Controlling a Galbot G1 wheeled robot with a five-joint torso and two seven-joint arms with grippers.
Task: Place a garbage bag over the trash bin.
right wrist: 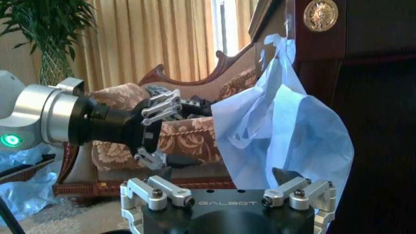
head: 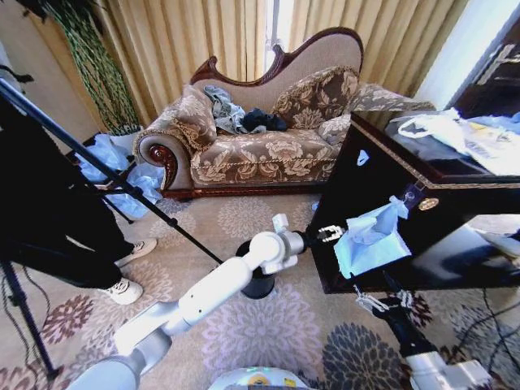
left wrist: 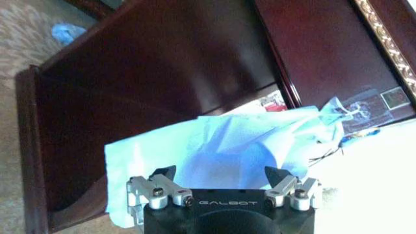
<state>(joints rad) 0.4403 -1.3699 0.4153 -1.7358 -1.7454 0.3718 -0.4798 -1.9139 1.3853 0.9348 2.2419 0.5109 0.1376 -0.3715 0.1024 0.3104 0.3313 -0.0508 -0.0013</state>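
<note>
Bag (head: 370,241) hangs off the cabinet (head: 382,187); I see my left gripper (head: 328,235) spread wide beside it, right gripper (right wrist: 227,187) spread wide beneath.

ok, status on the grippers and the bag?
Left gripper open, facing the garbage bag hanging at the cabinet front. Right gripper open below the bag. Trash bin unlined, under the left arm.

Tight quarters beside the glossy black cabinet (head: 422,236)

The garbage bag (head: 370,240) hangs against the cabinet's front, with 2 grippers open near it: the left gripper (head: 329,235), fingers spread, just beside it, the right gripper (head: 372,302) below. The left arm (head: 219,292) crosses above the trash bin (head: 258,284); open carpet (head: 244,215) lies toward the sofa (head: 252,138).
</note>
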